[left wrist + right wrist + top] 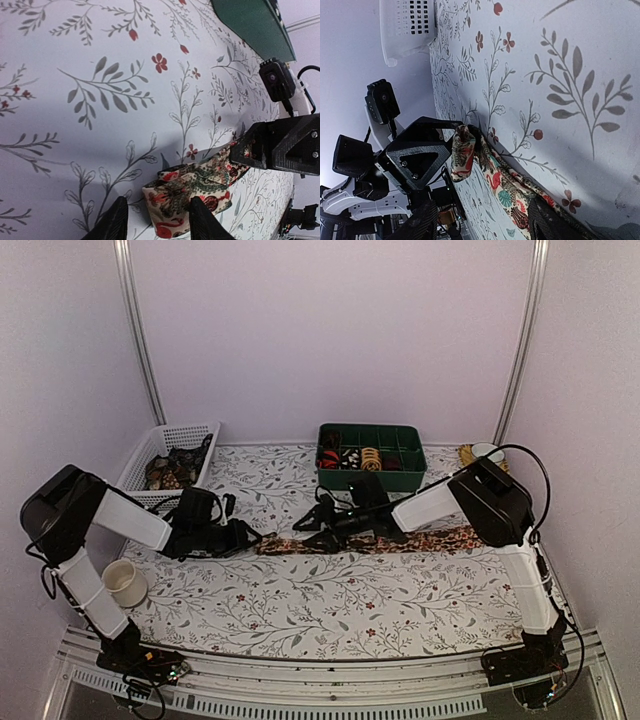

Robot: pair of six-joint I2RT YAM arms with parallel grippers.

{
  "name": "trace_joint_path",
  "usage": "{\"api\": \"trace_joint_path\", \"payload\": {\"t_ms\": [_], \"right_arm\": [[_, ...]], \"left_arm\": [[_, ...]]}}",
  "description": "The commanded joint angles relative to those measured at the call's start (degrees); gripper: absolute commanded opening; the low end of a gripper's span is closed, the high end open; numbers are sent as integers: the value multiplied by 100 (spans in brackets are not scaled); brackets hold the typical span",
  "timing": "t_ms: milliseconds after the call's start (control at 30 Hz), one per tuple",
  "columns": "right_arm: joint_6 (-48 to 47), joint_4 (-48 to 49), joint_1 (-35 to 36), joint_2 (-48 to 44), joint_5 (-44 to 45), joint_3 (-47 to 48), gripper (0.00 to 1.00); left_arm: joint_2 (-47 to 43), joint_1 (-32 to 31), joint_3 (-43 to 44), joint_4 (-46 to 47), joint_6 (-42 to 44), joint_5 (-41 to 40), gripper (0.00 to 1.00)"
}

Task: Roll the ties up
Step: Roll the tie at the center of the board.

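From above, a dark floral tie (400, 540) lies stretched flat across the middle of the patterned table (330, 605), in front of the green tray (370, 482). The left claw (248, 535) is at its left end and the right claw (312, 520) is just beside it, over the cloth. A white basket (190, 432) stands at the back left.

In the left wrist view, the left claw is released. Its fingers (117, 222) stand apart around the tie's folded end, and bare table shows beside one finger.

In the right wrist view, the right claw is released too, spread wide. The tie runs under one finger (547, 222) towards the left claw.
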Motion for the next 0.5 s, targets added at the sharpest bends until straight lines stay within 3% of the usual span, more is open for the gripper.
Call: {"api": "trace_joint_path", "payload": {"t_ms": [0, 167, 467], "right_arm": [[-489, -1574, 40, -484, 640, 167, 64], [-1110, -2305, 211, -508, 1013, 916, 66], [-1167, -2576, 382, -276, 1303, 1398, 66]], "left_arm": [[140, -176, 184, 348, -82, 154, 42], [208, -192, 144, 417, -86, 112, 42], [332, -192, 114, 514, -97, 52, 42]]}}
